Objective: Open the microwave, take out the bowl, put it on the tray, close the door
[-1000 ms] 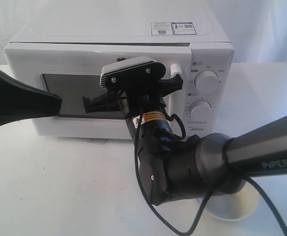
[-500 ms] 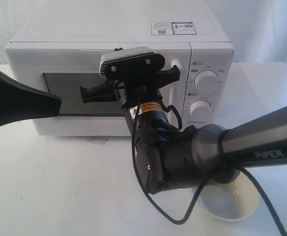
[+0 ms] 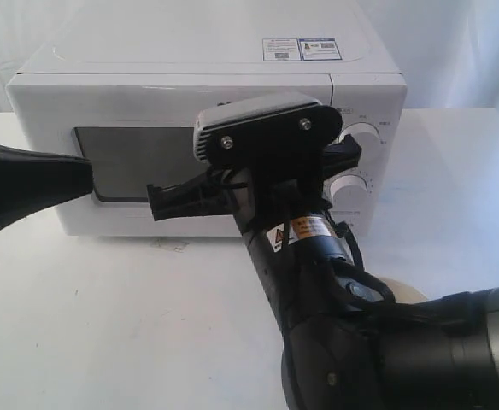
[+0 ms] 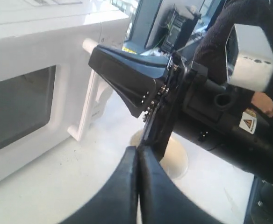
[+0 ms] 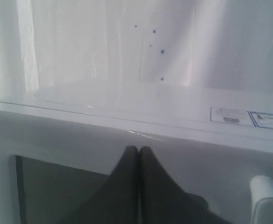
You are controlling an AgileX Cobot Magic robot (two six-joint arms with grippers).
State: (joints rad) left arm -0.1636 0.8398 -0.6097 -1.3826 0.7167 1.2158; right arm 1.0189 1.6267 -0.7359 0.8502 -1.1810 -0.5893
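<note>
The white microwave [image 3: 147, 77] stands at the back with its door [image 3: 130, 158] shut. The bar handle [image 4: 92, 100] shows in the left wrist view, also the handle's top [image 5: 267, 196]. My right gripper [image 5: 139, 149] is shut and empty, its tip just before the door's upper edge, close to the handle [image 4: 96, 53]. In the exterior view its wrist hides the fingers. My left gripper [image 3: 85, 171] is shut and empty, hovering left of the door window [image 4: 137, 148]. The cream bowl [image 3: 403, 290] rests on the table at the front right, mostly behind the right arm [image 4: 176, 151]. No tray can be made out.
The bulky right arm [image 3: 378, 359] fills the lower right of the exterior view and covers the handle and part of the knobs [image 3: 365, 137]. White tabletop [image 3: 104, 325] lies in front of the microwave. A white curtain hangs behind it.
The door, slightly ajar one second ago, is now flush shut. My right arm has drawn back from it toward the camera, covering most of the bowl. The left gripper barely shifted.
</note>
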